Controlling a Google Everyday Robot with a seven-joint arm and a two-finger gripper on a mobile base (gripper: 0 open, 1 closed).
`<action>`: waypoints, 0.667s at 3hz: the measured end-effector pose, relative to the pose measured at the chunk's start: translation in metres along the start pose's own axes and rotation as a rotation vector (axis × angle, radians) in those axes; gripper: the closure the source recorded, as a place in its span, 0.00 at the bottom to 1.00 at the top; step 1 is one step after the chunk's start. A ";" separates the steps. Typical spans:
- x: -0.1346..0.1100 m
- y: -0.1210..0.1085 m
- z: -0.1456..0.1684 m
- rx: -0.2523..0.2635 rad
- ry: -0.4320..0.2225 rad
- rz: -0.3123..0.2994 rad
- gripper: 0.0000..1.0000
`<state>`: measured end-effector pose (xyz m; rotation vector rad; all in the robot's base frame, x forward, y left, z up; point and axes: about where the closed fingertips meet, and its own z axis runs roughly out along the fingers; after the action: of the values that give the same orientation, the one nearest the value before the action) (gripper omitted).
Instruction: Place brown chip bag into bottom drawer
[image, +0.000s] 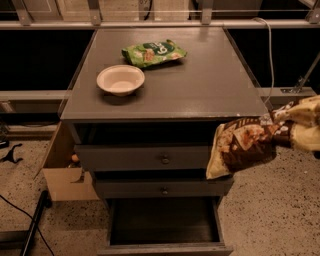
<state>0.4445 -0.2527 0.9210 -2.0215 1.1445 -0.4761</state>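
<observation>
Tool sits at the right edge of the view, beside the bench's front right corner, pinching one end of the brown chip bag. Bag hangs in air, tilted down-left, overlapping the right ends of the two knobbed drawers. Bottom drawer is pulled open, below and left of the bag. White bowl and green bag lie on the bench top.
</observation>
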 end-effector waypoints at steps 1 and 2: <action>-0.016 0.029 0.010 -0.021 -0.021 -0.014 1.00; -0.028 0.054 0.016 -0.036 -0.034 -0.015 1.00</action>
<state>0.4089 -0.2395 0.8710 -2.0628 1.1261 -0.4296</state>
